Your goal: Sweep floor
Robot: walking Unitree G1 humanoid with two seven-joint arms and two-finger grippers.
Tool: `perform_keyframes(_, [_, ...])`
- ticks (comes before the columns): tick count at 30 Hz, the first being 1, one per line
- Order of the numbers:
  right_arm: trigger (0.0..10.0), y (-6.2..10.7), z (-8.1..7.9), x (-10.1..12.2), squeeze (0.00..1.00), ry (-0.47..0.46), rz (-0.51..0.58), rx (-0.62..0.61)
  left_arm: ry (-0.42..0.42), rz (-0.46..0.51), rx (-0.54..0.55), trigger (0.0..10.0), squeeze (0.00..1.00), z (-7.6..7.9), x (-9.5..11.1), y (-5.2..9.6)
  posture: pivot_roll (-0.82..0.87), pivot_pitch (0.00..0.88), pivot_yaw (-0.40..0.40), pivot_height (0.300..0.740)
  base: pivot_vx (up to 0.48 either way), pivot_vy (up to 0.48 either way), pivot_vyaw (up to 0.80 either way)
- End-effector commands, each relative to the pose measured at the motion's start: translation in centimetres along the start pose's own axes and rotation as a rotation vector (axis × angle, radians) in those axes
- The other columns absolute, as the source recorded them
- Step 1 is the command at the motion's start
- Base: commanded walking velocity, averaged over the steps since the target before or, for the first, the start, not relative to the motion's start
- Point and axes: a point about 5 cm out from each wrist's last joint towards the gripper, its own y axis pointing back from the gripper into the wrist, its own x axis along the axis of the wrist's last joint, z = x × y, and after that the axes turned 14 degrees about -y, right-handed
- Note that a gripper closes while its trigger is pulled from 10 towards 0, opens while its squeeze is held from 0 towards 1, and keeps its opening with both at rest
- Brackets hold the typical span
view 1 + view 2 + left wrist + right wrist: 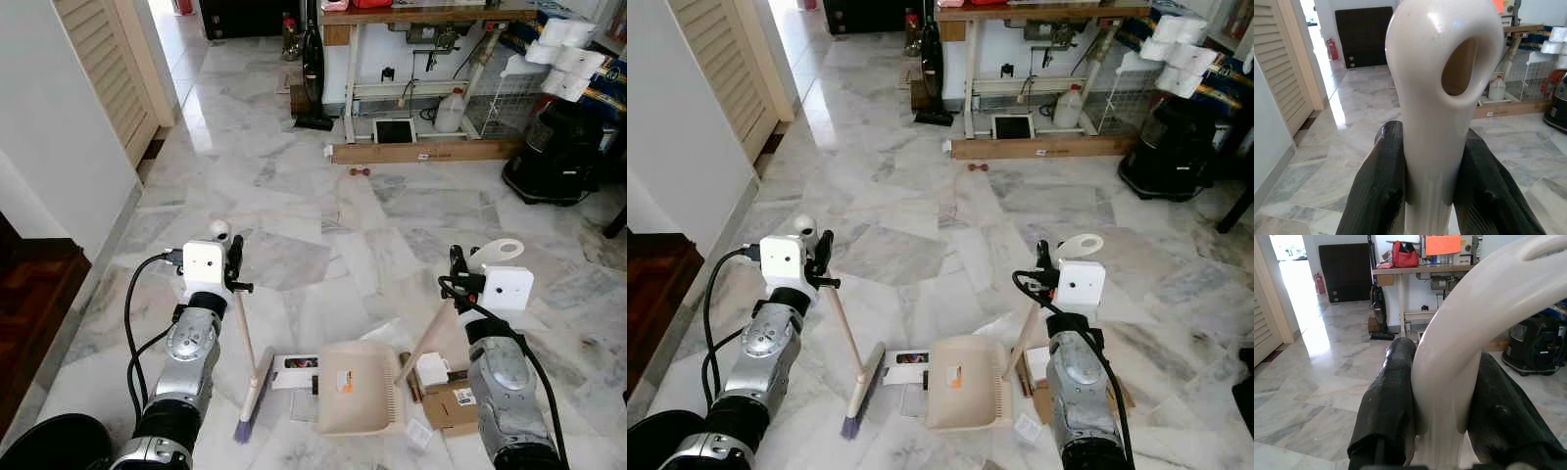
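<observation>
My left gripper (233, 262) is shut on the cream handle of a small broom (247, 352); its purple-tipped bristle head (251, 399) rests on the marble floor. In the left wrist view the looped handle end (1442, 73) stands between the two black fingers (1378, 186). My right gripper (457, 276) is shut on the long handle (423, 343) of a beige dustpan (357, 386), whose pan lies flat on the floor right of the broom head. The right wrist view has the curved white handle (1459, 342) clamped between the fingers (1388, 406). Scraps of litter (294, 367) lie between broom and pan.
A cardboard box (449, 399) and small packets lie right of the dustpan. Further off stand a workbench (421, 59) with a wooden plank (426, 152), an upright vacuum (313, 69), a black appliance (558, 147) and a small red item (359, 171). A white wall (59, 137) borders the left.
</observation>
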Motion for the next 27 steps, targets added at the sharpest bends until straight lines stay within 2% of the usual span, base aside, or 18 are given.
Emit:
perform_keyframes(1, [10.0, -0.3, -0.4, 0.9, 0.00, 0.001, 0.052, 0.019, -0.007, 0.046, 0.022, 10.0, 0.00, -0.8, 0.7, -0.1, -0.05, 0.000, 0.054, 0.740, 0.000, 0.000, 0.00])
perform_keyframes(7, [10.0, -0.3, 0.0, 1.1, 0.00, 0.017, 0.057, 0.000, -0.006, 0.046, 0.023, 10.0, 0.00, -0.8, 0.7, -0.1, -0.06, 0.000, 0.054, 0.740, 0.000, 0.000, 0.00])
perform_keyframes(14, [10.0, 0.0, 1.6, 1.1, 0.00, 0.054, 0.044, -0.062, -0.017, 0.037, 0.028, 10.0, 0.00, -1.0, 0.5, 0.1, -0.06, 0.000, 0.052, 0.740, 0.000, 0.000, 0.00])
perform_keyframes(20, [10.0, 0.2, 1.7, 0.9, 0.00, 0.061, 0.035, -0.065, -0.030, 0.035, 0.032, 10.0, 0.00, -1.3, 0.4, 0.1, -0.06, 0.015, 0.050, 0.740, 0.000, 0.000, 0.00])
perform_keyframes(27, [10.0, 1.0, 2.3, -0.5, 0.00, 0.084, -0.044, -0.089, -0.062, 0.026, 0.033, 10.0, 0.00, -1.6, 0.2, 0.3, -0.06, 0.043, 0.050, 0.740, 0.000, 0.000, 0.00])
